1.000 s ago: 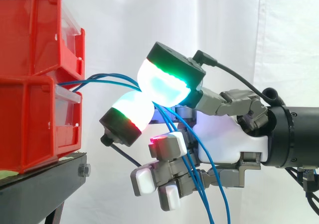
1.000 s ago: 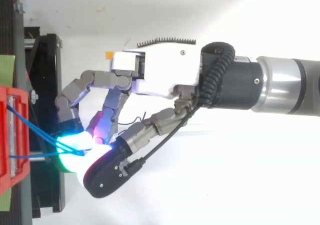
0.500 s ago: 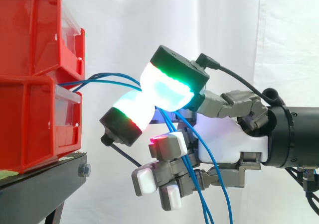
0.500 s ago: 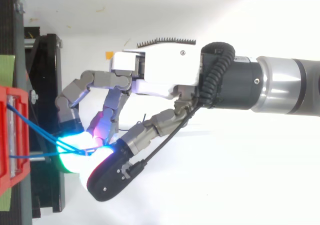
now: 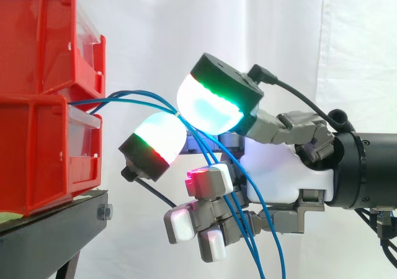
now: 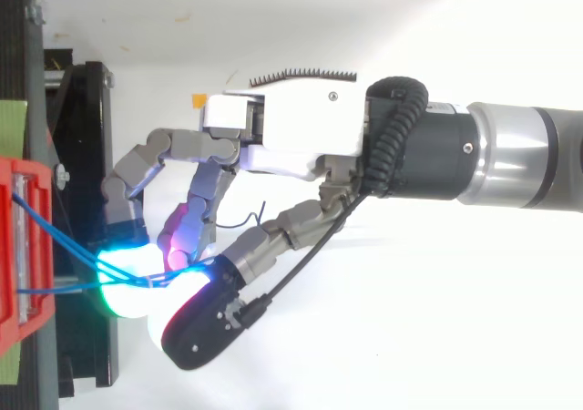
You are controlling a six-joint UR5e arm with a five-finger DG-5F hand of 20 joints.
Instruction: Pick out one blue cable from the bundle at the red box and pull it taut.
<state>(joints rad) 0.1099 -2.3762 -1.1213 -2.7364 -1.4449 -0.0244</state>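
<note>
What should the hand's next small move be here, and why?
Probably draw the hand a little back, away from the red bins. Its two glowing fingertips stand slightly apart at the blue cables, which arc loosely from the bins and hang down past the palm, so they are not taut. No cable seems caught.

Blue cables (image 5: 127,95) between the hand's (image 5: 279,173) pads (image 5: 208,102)

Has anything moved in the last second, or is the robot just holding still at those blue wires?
Only slightly. On the hand, the lower pad slid toward the red bins and the upper pad drew back toward the arm. The blue cables stayed between the two pads. Bins and arm did not move.
</note>
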